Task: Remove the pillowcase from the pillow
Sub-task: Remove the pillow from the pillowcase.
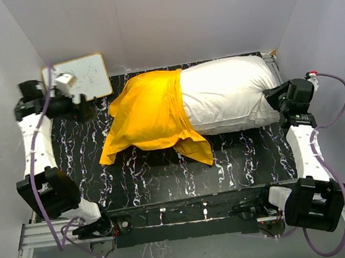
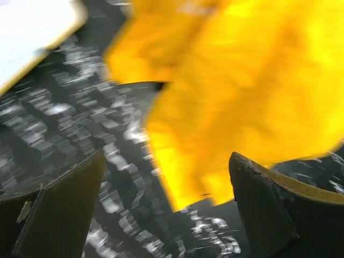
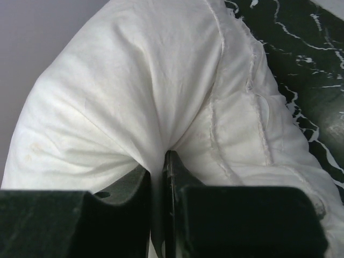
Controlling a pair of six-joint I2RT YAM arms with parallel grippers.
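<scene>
Black marbled tabletop (image 1: 244, 158) noted. Plump white stuffed pillow (image 1: 231, 94) lies crosswise, left half sheathed by bright yellow fabric pillowcase (image 1: 148, 110). Right end is pinched by right gripper (image 3: 161, 161); left gripper (image 2: 166, 158) spread, empty. Thin pinch may be lost under pulling.

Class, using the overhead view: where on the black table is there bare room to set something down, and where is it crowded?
Bare: the near strip of table between the pillowcase and the front rail; also the patch before the pillow, beside the right arm. Crowded: the far half, filled by pillow, pillowcase and whiteboard.
</scene>
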